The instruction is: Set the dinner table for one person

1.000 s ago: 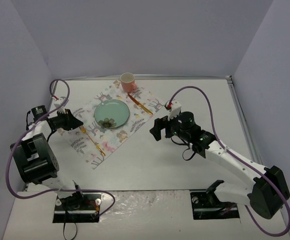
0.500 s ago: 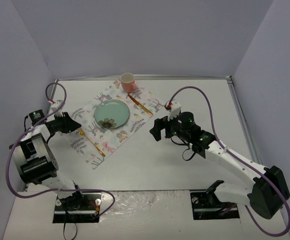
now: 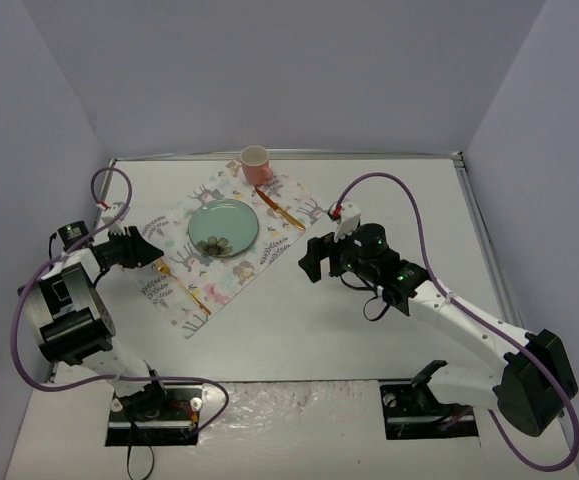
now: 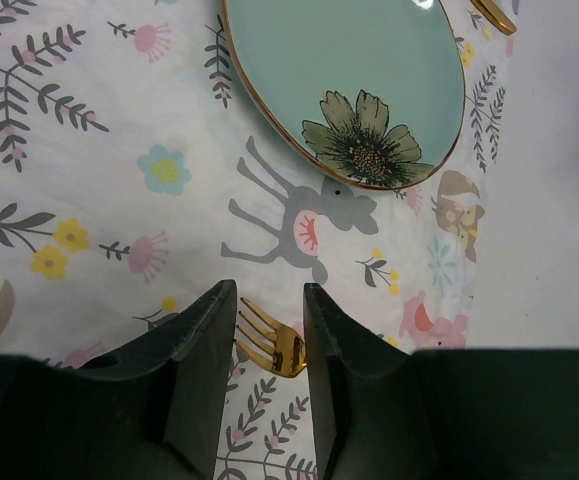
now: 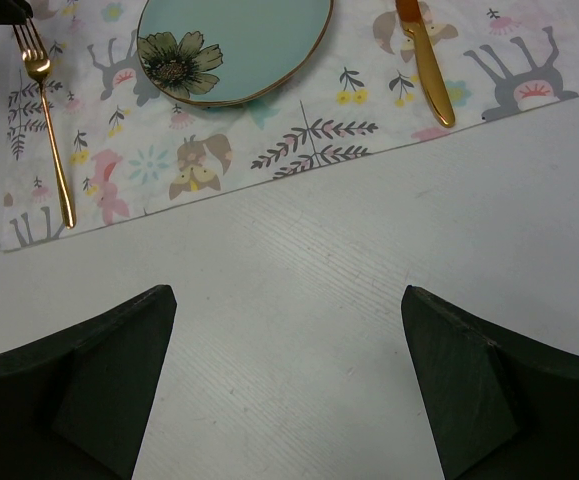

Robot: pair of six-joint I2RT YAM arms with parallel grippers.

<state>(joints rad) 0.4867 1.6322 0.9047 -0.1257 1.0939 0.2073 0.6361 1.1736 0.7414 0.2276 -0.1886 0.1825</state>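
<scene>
1 ea: plate (image 3: 223, 227), cup (image 3: 256, 162), fork (image 3: 191, 287), knife (image 3: 281, 210)

The white dinner table (image 3: 269, 330) carries a patterned placemat (image 3: 234, 275), lying askew.

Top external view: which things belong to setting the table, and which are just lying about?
Job: dinner table, placemat, plate, fork, knife, cup.
Lying about: only the arms' purple cables.
</scene>
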